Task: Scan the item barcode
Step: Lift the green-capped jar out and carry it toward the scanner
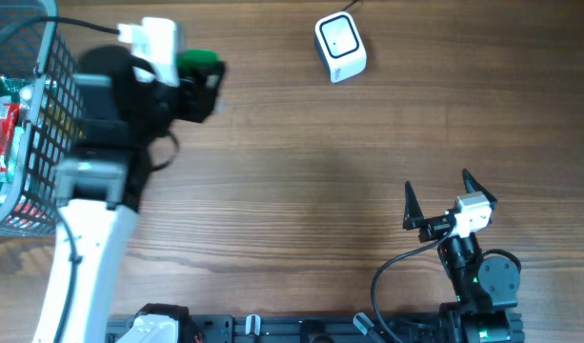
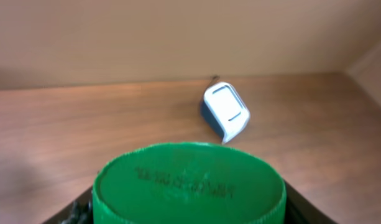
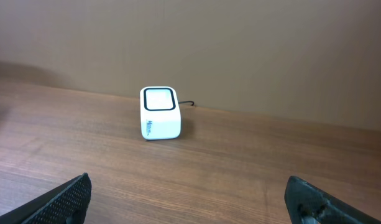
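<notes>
Holding a green-lidded container (image 2: 187,186) by its sides, the left claw (image 1: 202,81) grips something rigid, likely light; right claw (image 1: 436,202) stands wide, empty.

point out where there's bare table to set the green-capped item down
Bare wood: the wide middle between the scanner, the right gripper and the left arm; also right of the scanner. Crowded at left, around the wire basket.

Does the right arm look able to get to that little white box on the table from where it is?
Probably yes. Bare table lies between the open right gripper and the white scanner; the left gripper, holding the green-capped item, is off to one side.
</notes>
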Motion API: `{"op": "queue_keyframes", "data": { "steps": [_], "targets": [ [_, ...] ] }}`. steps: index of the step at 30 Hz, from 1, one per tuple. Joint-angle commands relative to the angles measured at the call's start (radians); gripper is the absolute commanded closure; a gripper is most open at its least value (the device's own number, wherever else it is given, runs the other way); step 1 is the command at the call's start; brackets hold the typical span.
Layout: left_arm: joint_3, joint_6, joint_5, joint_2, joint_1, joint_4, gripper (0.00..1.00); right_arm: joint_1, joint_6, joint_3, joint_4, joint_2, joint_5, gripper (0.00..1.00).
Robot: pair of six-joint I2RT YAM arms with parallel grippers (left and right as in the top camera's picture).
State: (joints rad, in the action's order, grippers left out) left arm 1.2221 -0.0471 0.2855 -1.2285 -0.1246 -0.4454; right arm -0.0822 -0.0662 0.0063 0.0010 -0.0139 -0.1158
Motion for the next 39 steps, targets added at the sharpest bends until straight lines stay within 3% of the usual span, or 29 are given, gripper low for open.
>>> {"op": "queue_keyframes", "data": {
  "steps": [1,8,11,15,20,25,32,33,34,36,39],
  "targets": [
    [-0.169,-0.079,0.002,-0.001,-0.092,0.195,0.45,0.005,-0.006,-0.001,0.006,0.000,-0.013,0.00],
    [-0.526,-0.171,0.007,-0.016,-0.270,0.800,0.46,0.005,-0.006,-0.001,0.006,0.000,-0.013,0.00],
    [-0.620,-0.171,0.005,-0.061,-0.333,0.975,0.43,0.005,-0.006,-0.001,0.006,0.000,-0.013,0.00],
    [-0.640,-0.170,0.006,-0.167,-0.385,1.001,0.41,0.005,-0.006,-0.001,0.006,0.000,-0.013,0.00],
    [-0.640,-0.170,0.092,-0.319,-0.395,1.107,0.47,0.005,-0.006,-0.001,0.006,0.000,-0.013,0.00],
    [-0.640,-0.171,0.216,-0.450,-0.395,1.308,0.44,0.005,-0.006,-0.001,0.006,0.000,-0.013,0.00],
    [-0.639,-0.132,0.261,-0.582,-0.397,1.402,0.39,0.005,-0.006,-0.001,0.006,0.000,-0.013,0.00],
    [-0.639,-0.101,0.291,-0.595,-0.397,1.420,0.36,0.005,-0.006,-0.001,0.006,0.000,-0.013,0.00],
    [-0.639,-0.062,0.316,-0.606,-0.397,1.432,0.26,0.005,-0.006,-0.001,0.006,0.000,-0.013,0.00],
    [-0.640,-0.021,0.329,-0.613,-0.401,1.431,0.18,0.005,-0.006,-0.001,0.006,0.000,-0.013,0.00],
    [-0.640,-0.008,0.336,-0.614,-0.402,1.418,0.28,0.005,-0.006,-0.001,0.006,0.000,-0.013,0.00]
  ]
}}
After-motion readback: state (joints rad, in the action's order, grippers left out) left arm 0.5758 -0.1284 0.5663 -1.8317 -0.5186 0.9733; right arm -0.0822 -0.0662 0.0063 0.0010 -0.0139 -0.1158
